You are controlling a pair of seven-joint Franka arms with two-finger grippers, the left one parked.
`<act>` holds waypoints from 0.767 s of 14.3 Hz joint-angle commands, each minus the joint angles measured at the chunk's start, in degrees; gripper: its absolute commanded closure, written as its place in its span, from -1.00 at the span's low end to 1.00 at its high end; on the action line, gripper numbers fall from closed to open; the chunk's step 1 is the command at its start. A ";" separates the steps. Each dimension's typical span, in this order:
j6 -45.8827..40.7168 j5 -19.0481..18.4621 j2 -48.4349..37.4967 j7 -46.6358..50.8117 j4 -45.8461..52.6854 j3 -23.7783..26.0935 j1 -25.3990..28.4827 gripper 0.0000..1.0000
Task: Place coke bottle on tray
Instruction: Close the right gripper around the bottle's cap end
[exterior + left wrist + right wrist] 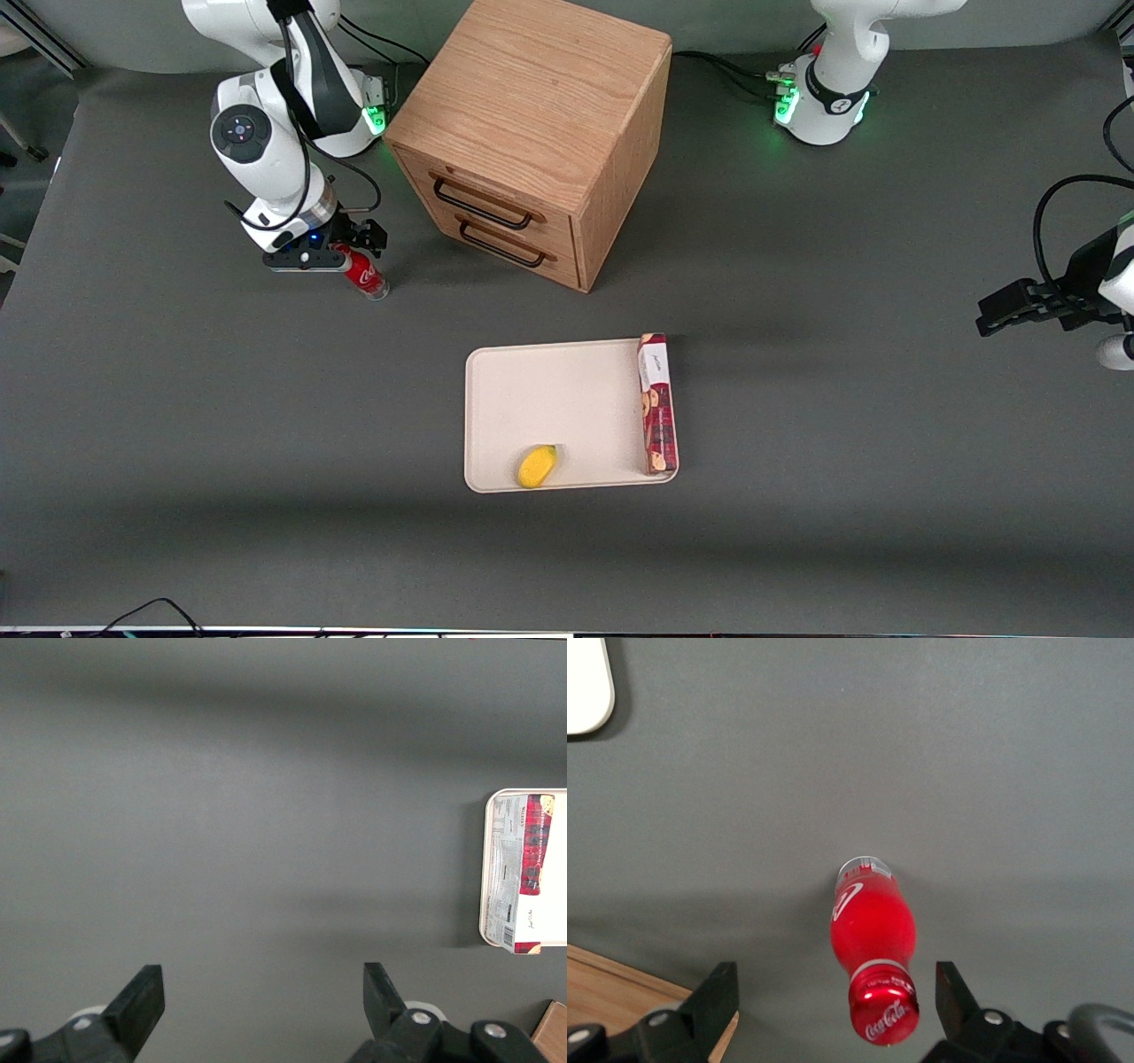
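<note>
The coke bottle (365, 277) is small and red with a red cap and a clear base. It stands on the grey table toward the working arm's end, beside the wooden cabinet. My gripper (339, 255) is open and hovers right over the bottle's cap. In the right wrist view the bottle (874, 939) rises between the spread fingers of the gripper (834, 981), closer to one finger (950, 985) and touching neither. The cream-white tray (567, 390) lies nearer the front camera at the table's middle; its corner shows in the right wrist view (585, 691).
A wooden drawer cabinet (532, 133) with two black handles stands beside the gripper. On the tray lie a long red biscuit box (656, 403) along one edge and a yellow fruit (537, 466) near the front rim.
</note>
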 commanded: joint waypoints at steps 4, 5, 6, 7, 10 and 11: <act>-0.16 0.12 -2.86 -0.49 -1.24 0.08 -0.25 -0.52; -0.16 0.20 -2.86 -1.28 -1.16 0.08 -0.25 -0.29; -0.16 0.12 -2.86 -1.89 -1.16 -0.01 -0.34 -0.03; -0.16 0.12 -2.86 -2.07 -1.24 -0.01 -0.34 0.20; -0.25 0.12 -2.77 -2.25 -1.25 -0.01 -0.69 0.93; -0.94 0.12 -2.94 -2.51 -0.98 -0.01 -0.69 1.00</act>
